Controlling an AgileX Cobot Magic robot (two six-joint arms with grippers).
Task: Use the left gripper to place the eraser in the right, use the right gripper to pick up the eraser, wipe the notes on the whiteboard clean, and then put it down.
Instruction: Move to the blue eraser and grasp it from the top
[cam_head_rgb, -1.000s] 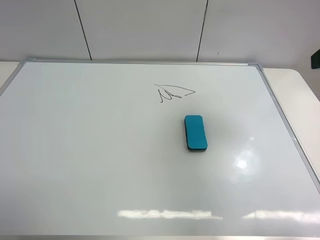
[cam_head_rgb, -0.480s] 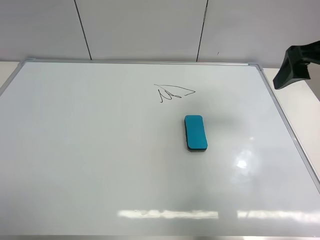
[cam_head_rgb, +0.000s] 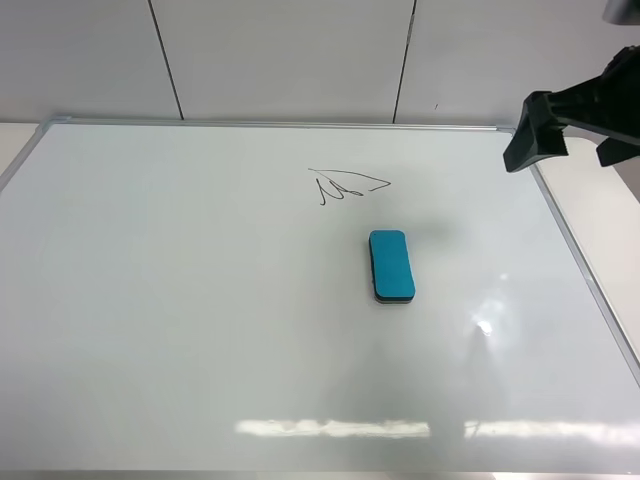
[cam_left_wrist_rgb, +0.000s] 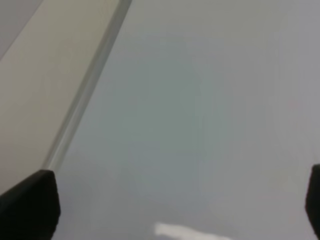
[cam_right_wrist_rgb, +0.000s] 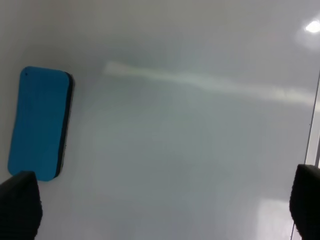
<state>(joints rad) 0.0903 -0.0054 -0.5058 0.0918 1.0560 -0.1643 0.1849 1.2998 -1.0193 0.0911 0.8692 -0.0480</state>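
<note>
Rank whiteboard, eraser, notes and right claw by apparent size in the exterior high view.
1. whiteboard, by far.
2. right claw, though likely nearer the camera and cut off at the edge, so unsure.
3. eraser and notes: alike, the notes about as wide as the eraser is long.

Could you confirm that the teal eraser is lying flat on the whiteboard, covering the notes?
Not quite: the eraser lies flat on the whiteboard, but apart from the notes, which show uncovered in the exterior high view.
</note>
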